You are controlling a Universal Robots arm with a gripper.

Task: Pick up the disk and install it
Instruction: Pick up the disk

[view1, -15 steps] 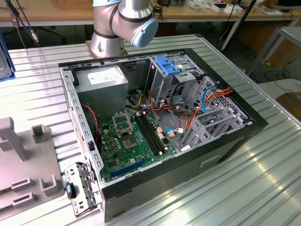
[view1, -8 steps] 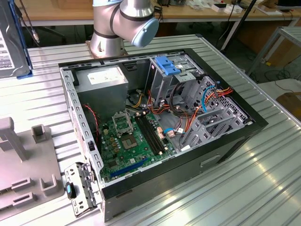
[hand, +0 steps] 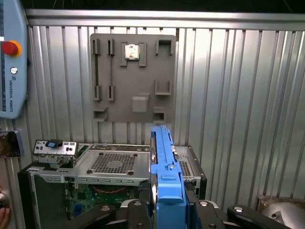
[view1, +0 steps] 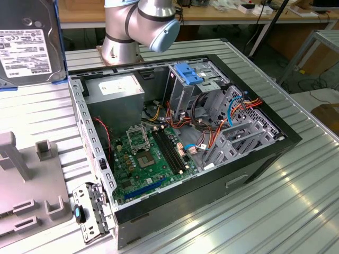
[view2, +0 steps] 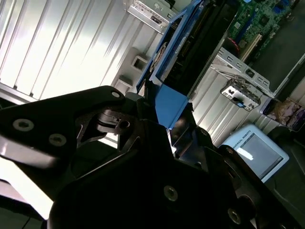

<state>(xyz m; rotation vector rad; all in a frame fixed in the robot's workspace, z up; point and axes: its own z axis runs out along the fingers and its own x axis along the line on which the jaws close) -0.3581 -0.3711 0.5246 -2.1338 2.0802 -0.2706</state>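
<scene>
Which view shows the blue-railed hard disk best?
Exterior view: the blue-railed dark grey metal hard disk shows its broad labelled face, partly cropped. First wrist view has the disk edge-on in the gripper; second wrist view, one blue rail and dark side.

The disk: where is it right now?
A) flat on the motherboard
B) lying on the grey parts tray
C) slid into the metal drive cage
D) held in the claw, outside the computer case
D: in the first wrist view the claw grips the blue-railed disk from both sides; in the exterior view it hangs apart from the computer case.
</scene>
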